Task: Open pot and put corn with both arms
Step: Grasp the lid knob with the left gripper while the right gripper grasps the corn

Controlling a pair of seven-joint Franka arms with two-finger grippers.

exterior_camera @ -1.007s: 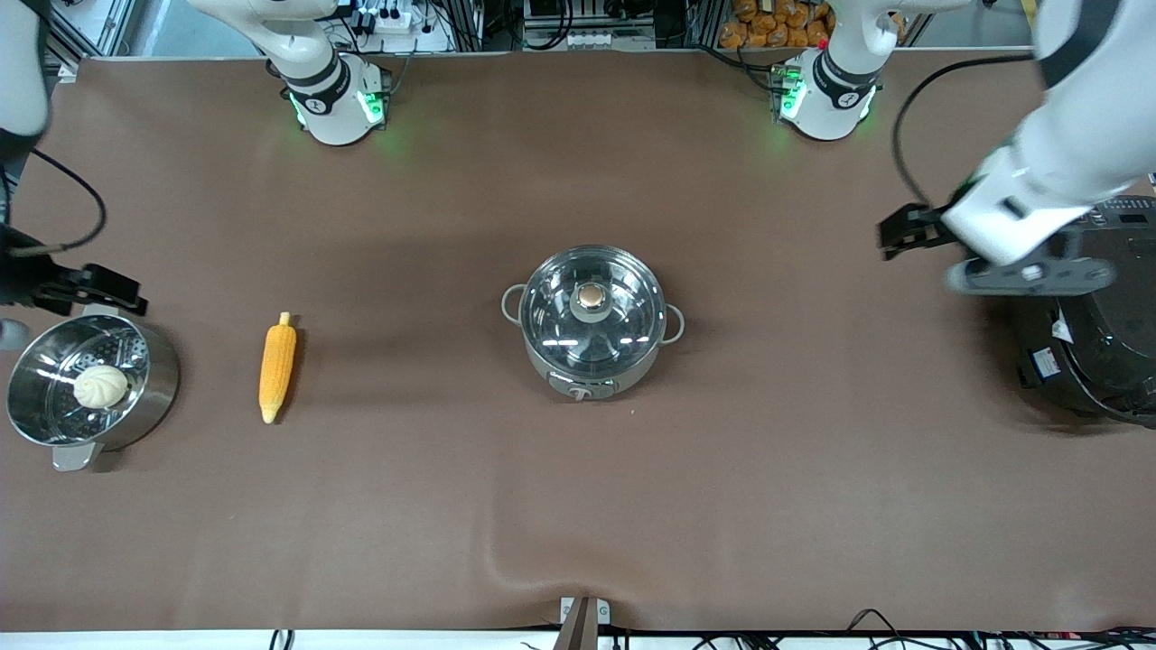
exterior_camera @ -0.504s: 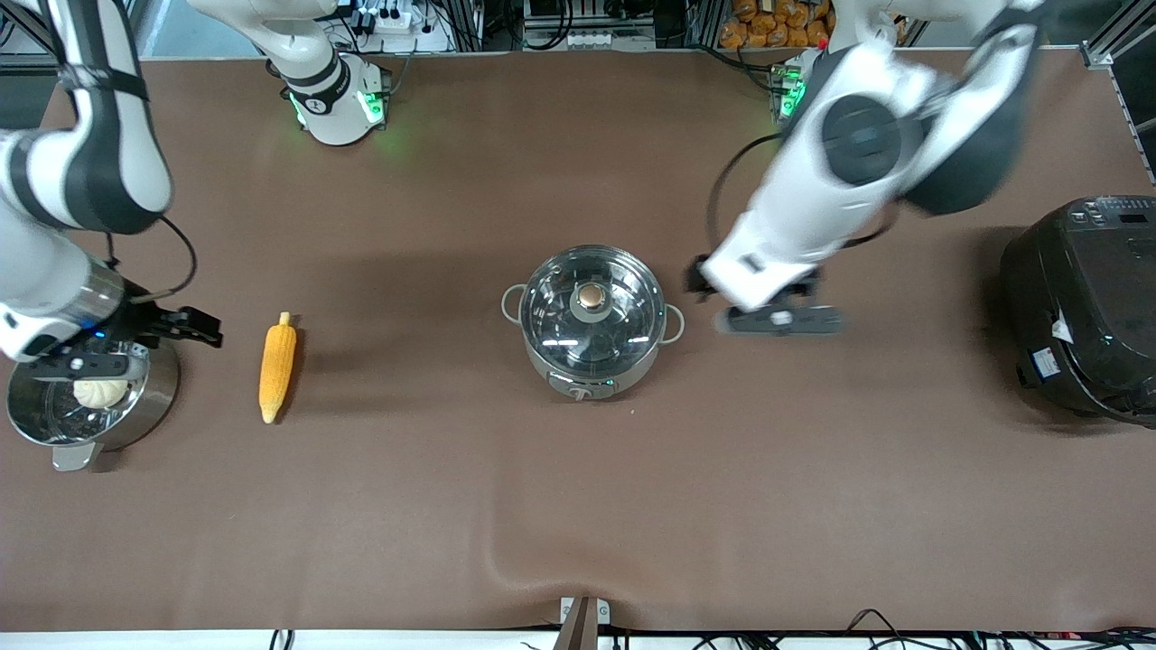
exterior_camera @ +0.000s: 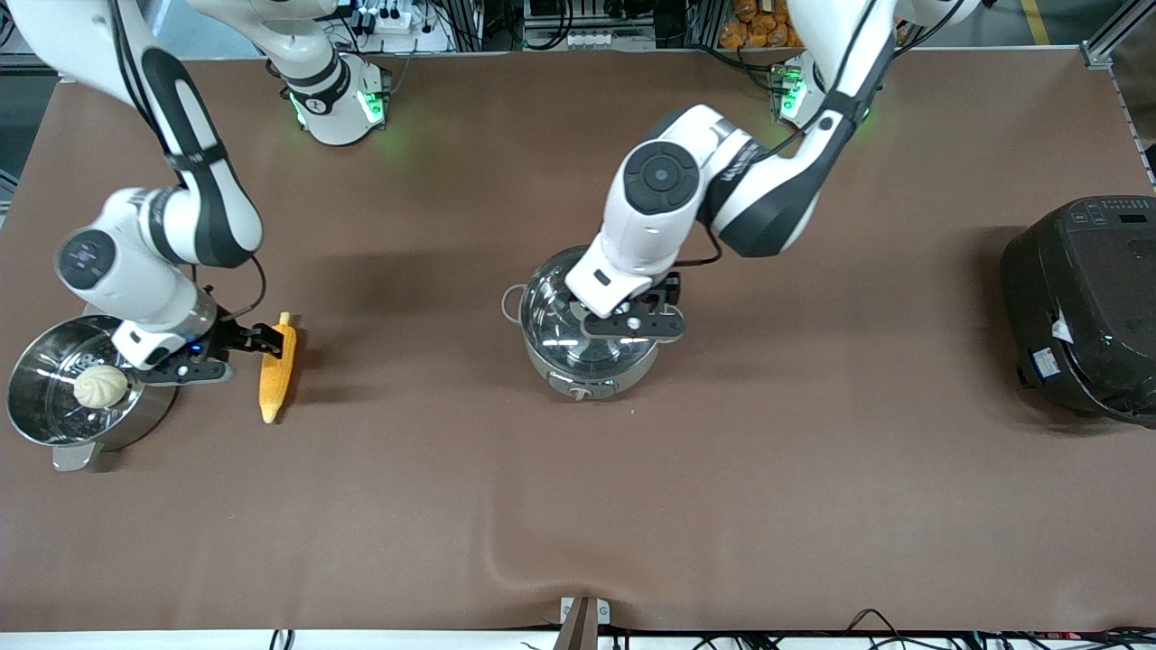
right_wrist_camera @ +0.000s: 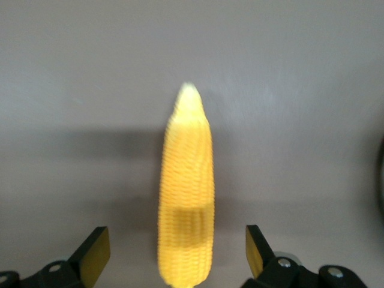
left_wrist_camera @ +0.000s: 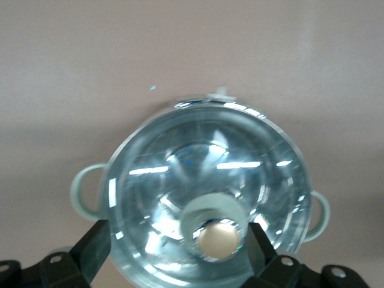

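We have swung both arms in from the table ends: our left gripper [exterior_camera: 623, 318] now hovers spread wide over the pot [exterior_camera: 591, 323] at mid-table, straddling the lid's copper knob [left_wrist_camera: 221, 239]; our right gripper [exterior_camera: 237, 346] hangs wide over the corn [exterior_camera: 277, 369], lying beside the steamer pot [exterior_camera: 86, 384]. Nothing is gripped; the lid is still on.

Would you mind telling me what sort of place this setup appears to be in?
Most likely a robotics lab test bench rather than a kitchen: cookware such as the pot sits on a brown mat-covered table, arm bases bolted along one edge, with cables and aluminium framing at that edge.
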